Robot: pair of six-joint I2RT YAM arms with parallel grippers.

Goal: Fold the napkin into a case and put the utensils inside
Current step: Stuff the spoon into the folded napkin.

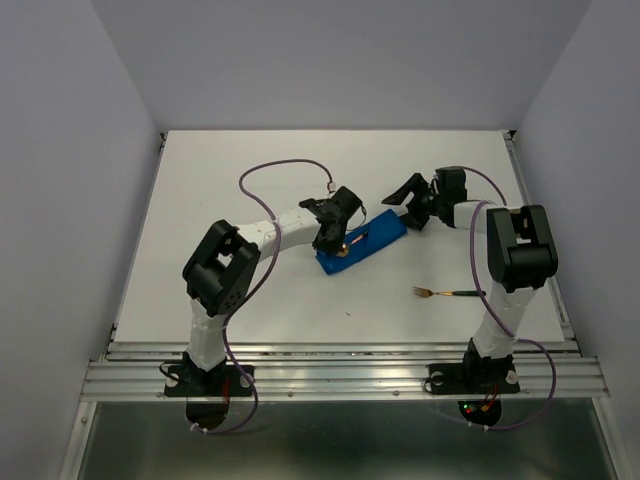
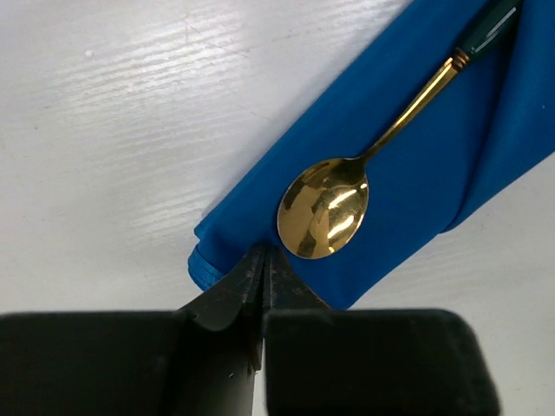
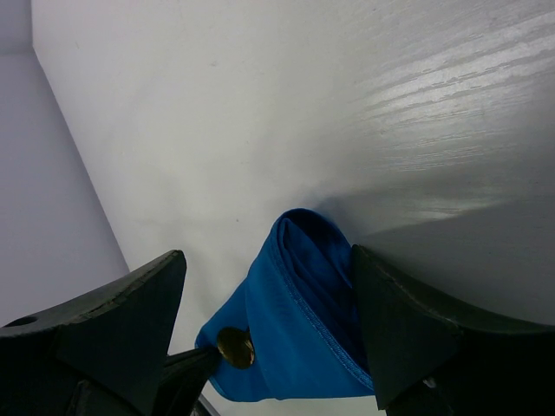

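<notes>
I am keeping my left gripper (image 2: 263, 260) pressed together, tips touching the near hem of the case (image 2: 416, 173); I cannot tell whether cloth is caught between them. The spoon (image 2: 325, 208) is lying just beyond the tips, handle running away along the case. My right gripper (image 3: 267, 256) is standing spread wide astride the case's other end, gripping nothing. The fork (image 1: 445, 293) is lying well on the near side of it, crosswise, nearer that arm.

Napkin (image 2: 408, 173) is plain bright royal blue, zero pattern. Spoon (image 2: 323, 208) has a shiny gold bowl and neck, dark green handle. Fork (image 1: 445, 293) has a gold head and dark handle. Table (image 1: 250, 170) is white with faint grain streaks.
</notes>
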